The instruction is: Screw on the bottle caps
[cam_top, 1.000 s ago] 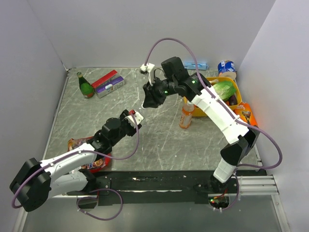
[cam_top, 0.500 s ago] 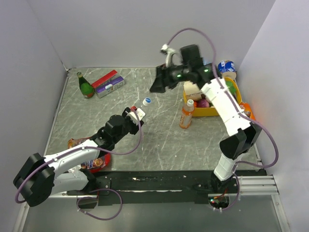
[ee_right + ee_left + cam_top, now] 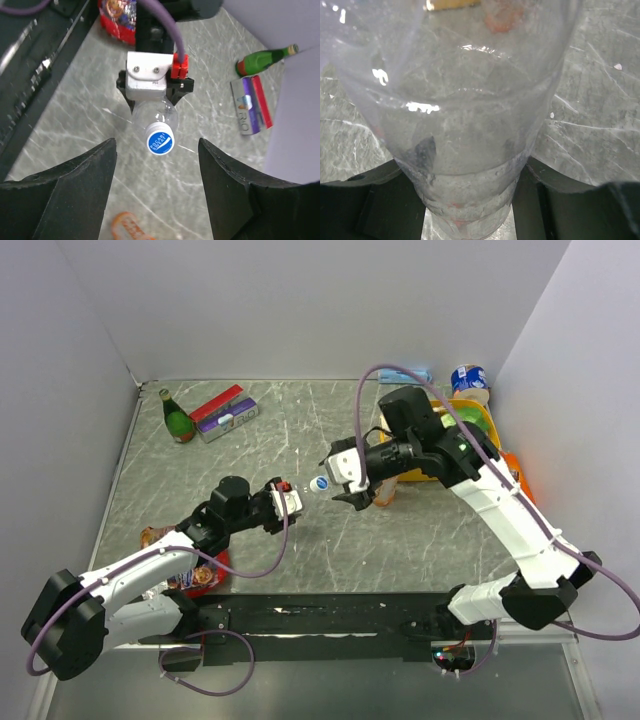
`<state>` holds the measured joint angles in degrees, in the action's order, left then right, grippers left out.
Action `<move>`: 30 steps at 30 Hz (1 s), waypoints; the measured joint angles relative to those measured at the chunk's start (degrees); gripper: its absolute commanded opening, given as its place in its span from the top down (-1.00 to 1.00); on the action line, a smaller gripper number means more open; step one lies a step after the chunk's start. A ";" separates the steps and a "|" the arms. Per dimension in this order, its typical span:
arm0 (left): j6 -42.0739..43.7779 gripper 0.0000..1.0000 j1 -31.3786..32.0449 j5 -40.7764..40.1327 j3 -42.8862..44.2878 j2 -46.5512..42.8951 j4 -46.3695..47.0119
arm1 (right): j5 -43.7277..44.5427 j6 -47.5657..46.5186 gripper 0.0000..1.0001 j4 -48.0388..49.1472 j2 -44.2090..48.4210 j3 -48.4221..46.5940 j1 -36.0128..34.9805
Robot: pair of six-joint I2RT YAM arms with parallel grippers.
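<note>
My left gripper point(image 3: 290, 499) is shut on the body of a clear, empty plastic bottle point(image 3: 470, 115), holding it level above the table. On that bottle's neck is a blue cap point(image 3: 320, 484), which faces my right gripper point(image 3: 335, 480). In the right wrist view the blue cap point(image 3: 160, 141) lies between the wide-open fingers point(image 3: 80, 185) of the right gripper point(image 3: 156, 144), touching neither. The left gripper point(image 3: 470, 205) clamps the bottle's ribbed lower part. The bottle of orange liquid point(image 3: 386, 496) stands mostly hidden behind the right gripper and shows as an orange blur point(image 3: 131, 226). The blue cap has whitish sides.
A dark green glass bottle point(image 3: 177, 416) and red and purple boxes point(image 3: 225, 412) lie at the back left. A yellow bin point(image 3: 488, 425) of vegetables and a blue-white can point(image 3: 468, 378) stand at the back right. A red snack bag point(image 3: 180, 565) lies under my left arm.
The right gripper let go of the capped neck, opened, swung back toward the rear, then came forward in front of the cap. The left arm carried the bottle slightly right.
</note>
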<state>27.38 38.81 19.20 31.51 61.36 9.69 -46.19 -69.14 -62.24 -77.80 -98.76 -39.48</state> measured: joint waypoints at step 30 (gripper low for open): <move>0.46 0.98 0.00 2.05 0.00 -0.15 1.11 | 7.37 -4.15 0.88 -2.54 -8.00 -1.25 -4.15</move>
<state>27.83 38.81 21.26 31.51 61.21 10.81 -38.83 -73.30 -64.77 -85.80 -100.01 -43.64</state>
